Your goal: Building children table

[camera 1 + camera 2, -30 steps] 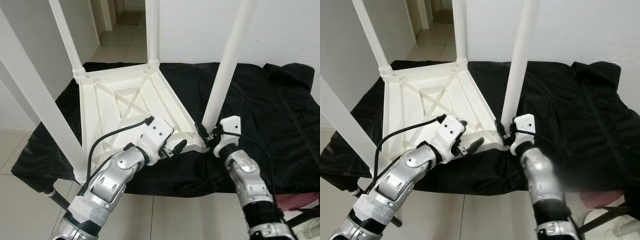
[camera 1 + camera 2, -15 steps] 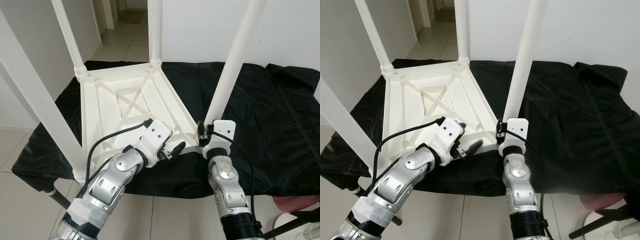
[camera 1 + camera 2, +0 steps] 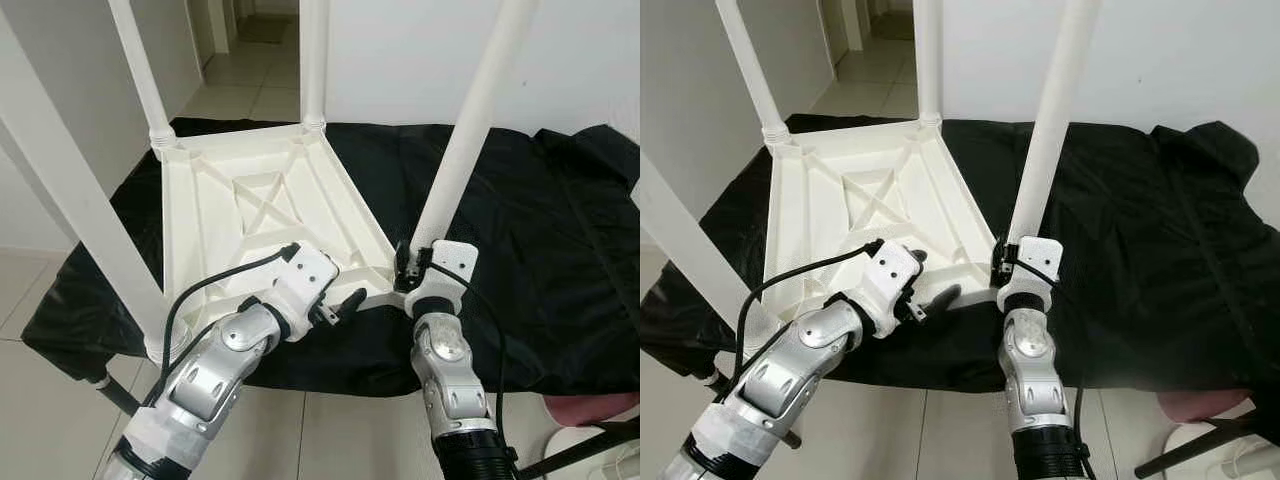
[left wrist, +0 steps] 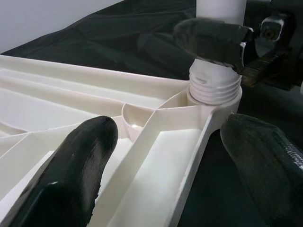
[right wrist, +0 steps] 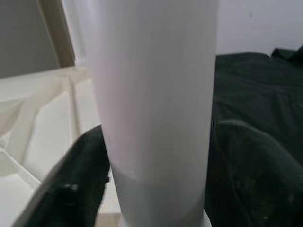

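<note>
Table (image 3: 255, 215) lies upside down, centre-left of the left eye view, on a black cloth (image 3: 560, 250) spread over a low stand. All four legs stand up from its corners.

Right gripper (image 3: 408, 268) sits low on the near-right leg (image 3: 465, 150), just above its threaded collar at the socket. In the right wrist view a finger (image 5: 71, 189) lies on each side of the leg, closed around it.

Left gripper (image 3: 340, 303) is at the table's near edge, lower centre of the frame. Fingers spread wide, one over the ribbed underside, one (image 4: 265, 165) outside the rim; nothing gripped. Cannot tell if either touches the plastic.

Handling, judged: moulded white plastic, light and stiff, ribs giving rigidity. Leg surface smooth and round, likely slippery under a twisting grip. Best hold is low on the leg near the collar, as now, where leverage on the thread is direct and the leg bends least. The rim rib suits steadying the table against turning. The cloth may let it slide.

No brand, label or writing readable anywhere.
</note>
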Robot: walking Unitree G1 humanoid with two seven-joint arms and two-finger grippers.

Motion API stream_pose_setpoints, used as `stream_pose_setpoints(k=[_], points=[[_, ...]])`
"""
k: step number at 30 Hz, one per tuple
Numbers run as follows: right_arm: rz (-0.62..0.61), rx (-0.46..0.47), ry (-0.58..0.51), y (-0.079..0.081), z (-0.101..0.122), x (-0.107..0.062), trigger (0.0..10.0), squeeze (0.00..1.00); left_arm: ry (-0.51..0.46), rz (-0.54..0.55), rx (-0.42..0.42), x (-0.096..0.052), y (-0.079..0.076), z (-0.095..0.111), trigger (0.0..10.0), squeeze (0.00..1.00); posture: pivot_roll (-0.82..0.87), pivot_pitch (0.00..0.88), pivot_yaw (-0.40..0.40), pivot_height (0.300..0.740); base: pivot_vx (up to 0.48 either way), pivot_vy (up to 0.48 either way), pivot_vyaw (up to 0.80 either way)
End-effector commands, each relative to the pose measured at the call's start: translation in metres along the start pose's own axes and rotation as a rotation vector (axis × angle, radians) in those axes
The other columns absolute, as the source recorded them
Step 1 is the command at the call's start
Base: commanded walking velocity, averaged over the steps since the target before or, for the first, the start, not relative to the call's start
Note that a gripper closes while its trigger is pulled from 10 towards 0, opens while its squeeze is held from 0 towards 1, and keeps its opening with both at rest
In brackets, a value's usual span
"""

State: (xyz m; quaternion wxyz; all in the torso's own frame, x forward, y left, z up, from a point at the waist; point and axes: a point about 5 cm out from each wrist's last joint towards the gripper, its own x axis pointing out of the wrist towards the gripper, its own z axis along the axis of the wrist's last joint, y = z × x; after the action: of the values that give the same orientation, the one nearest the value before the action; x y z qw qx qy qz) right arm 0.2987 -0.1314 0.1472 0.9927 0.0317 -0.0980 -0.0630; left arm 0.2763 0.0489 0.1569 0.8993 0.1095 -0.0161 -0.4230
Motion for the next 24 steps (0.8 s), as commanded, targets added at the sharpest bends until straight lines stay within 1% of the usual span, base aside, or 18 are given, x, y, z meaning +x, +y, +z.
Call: stream_pose_setpoints(k=[1, 2, 3, 4, 5, 6, 9, 11, 13, 14, 15, 16, 18, 24], points=[[0.039, 0.008, -0.010, 0.002, -0.001, -0.003, 10.0, 1.00, 0.013, -0.062, 0.006, 0.000, -0.001, -0.002, 10.0, 0.00, 0.01, 0.000, 0.011, 0.740, 0.000, 0.000, 0.00], [0.057, 0.001, -0.017, 0.000, 0.001, -0.002, 10.0, 1.00, 0.013, -0.064, 0.008, 0.000, -0.001, -0.001, 10.0, 0.00, 0.01, 0.000, 0.011, 0.740, 0.000, 0.000, 0.00], [0.100, -0.005, -0.019, -0.001, 0.001, -0.001, 10.0, 0.87, 0.011, -0.064, 0.014, 0.000, -0.001, -0.001, 10.0, 0.00, 0.01, 0.000, 0.009, 0.740, 0.000, 0.000, 0.00], [0.129, -0.010, -0.019, -0.002, 0.001, 0.000, 10.0, 0.27, 0.009, -0.063, 0.018, 0.000, 0.000, 0.000, 10.0, 0.00, 0.01, 0.000, 0.009, 0.740, 0.000, 0.000, 0.00], [0.129, -0.010, -0.019, -0.002, 0.001, 0.000, 10.0, 0.27, 0.009, -0.063, 0.018, 0.000, 0.000, 0.000, 10.0, 0.00, 0.01, 0.000, 0.009, 0.740, 0.000, 0.000, 0.00], [0.176, -0.003, -0.002, -0.003, -0.001, 0.001, 10.0, 0.00, 0.011, -0.058, 0.016, 0.000, 0.001, 0.000, 10.0, 0.00, 0.01, 0.000, 0.005, 0.740, 0.000, 0.000, 0.00], [0.297, -0.040, 0.012, -0.012, -0.004, 0.003, 10.0, 0.00, 0.016, -0.044, -0.004, -0.001, 0.003, 0.000, 10.0, 0.00, 0.02, 0.000, -0.001, 0.740, 0.000, 0.000, 0.00], [0.320, -0.056, 0.008, -0.014, -0.003, 0.004, 10.0, 0.00, 0.016, -0.042, -0.012, -0.002, 0.003, 0.000, 10.0, 0.00, 0.02, 0.001, -0.005, 0.740, 0.000, 0.000, 0.00], [0.380, -0.074, 0.004, -0.018, -0.001, 0.007, 10.0, 0.00, 0.019, -0.032, -0.015, -0.003, 0.003, -0.001, 10.0, 0.00, 0.02, 0.006, -0.007, 0.740, 0.000, 0.000, 0.00], [0.380, -0.074, 0.004, -0.018, -0.001, 0.007, 10.0, 0.00, 0.019, -0.032, -0.015, -0.003, 0.003, -0.001, 10.0, 0.00, 0.02, 0.006, -0.007, 0.740, 0.000, 0.000, 0.00], [0.425, -0.094, 0.009, -0.022, 0.000, 0.010, 10.0, 0.00, 0.021, -0.027, -0.014, -0.003, 0.003, -0.001, 10.0, 0.00, 0.03, 0.010, -0.012, 0.740, 0.000, 0.000, 0.00], [0.425, -0.094, 0.009, -0.022, 0.000, 0.010, 10.0, 0.00, 0.021, -0.027, -0.014, -0.003, 0.003, -0.001, 10.0, 0.00, 0.03, 0.010, -0.012, 0.740, 0.000, 0.000, 0.00], [0.489, -0.128, 0.016, -0.027, 0.001, 0.016, 10.0, 0.00, 0.022, -0.023, -0.016, -0.004, 0.002, -0.001, 10.0, 0.00, 0.03, 0.020, -0.018, 0.740, 0.000, 0.000, 0.00], [0.547, -0.153, 0.024, -0.033, 0.001, 0.024, 10.0, 0.00, 0.021, -0.008, -0.020, -0.005, 0.001, -0.001, 10.0, 0.00, 0.03, 0.034, -0.026, 0.740, 0.000, 0.000, 0.00]])
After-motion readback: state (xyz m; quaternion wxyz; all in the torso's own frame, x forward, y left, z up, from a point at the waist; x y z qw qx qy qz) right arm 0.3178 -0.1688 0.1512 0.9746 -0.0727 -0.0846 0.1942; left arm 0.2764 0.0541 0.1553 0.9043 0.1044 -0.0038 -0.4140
